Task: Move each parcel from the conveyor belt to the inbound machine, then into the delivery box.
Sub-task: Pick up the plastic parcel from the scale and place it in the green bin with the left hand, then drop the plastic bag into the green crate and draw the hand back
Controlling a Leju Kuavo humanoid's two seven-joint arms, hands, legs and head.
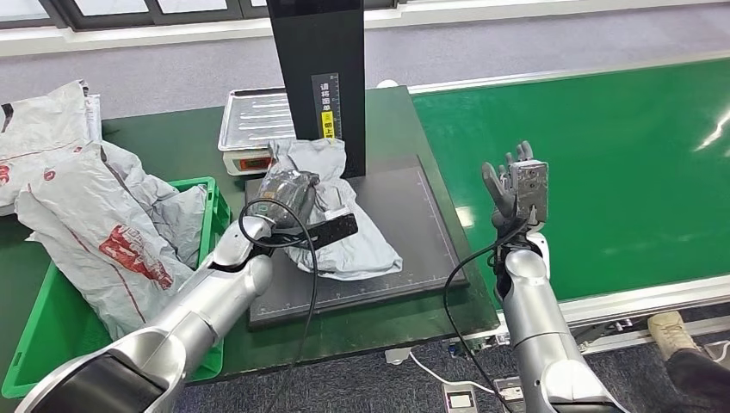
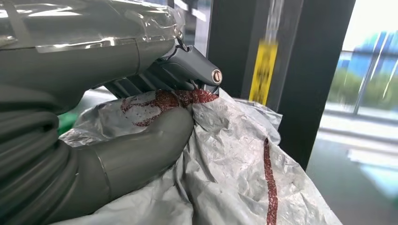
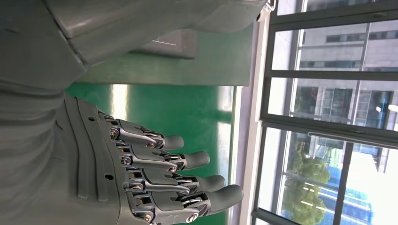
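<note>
The left hand (image 1: 288, 196) lies on a grey parcel (image 1: 344, 232), and in the left wrist view its thumb (image 2: 155, 140) and the fingers (image 2: 187, 70) above pinch a raised fold of the film between them, so this hand holds the parcel. The parcel rests directly under the hand on the dark platform of the inbound machine (image 1: 430, 232), just in front of the machine's black column (image 1: 323, 69).

The parcel is a soft plastic mailer bag, crumpled and shiny. I judge it light and limp — it will sag and swing when lifted, and the smooth film may slide out of a thin pinch. It is better to take a thick gathered fold near the middle of the bag, not a loose corner.

To the outer side of the left arm stands the green delivery box (image 1: 211, 194), with other grey parcels (image 1: 103, 232) heaped in it and over its edge. Beyond the left hand, beside the column, a small white scale (image 1: 254, 120) sits on the counter (image 1: 172, 142).

The right hand (image 1: 516, 185) is raised over the green conveyor belt (image 1: 603, 172), its fingers straight and apart, holding nothing.
</note>
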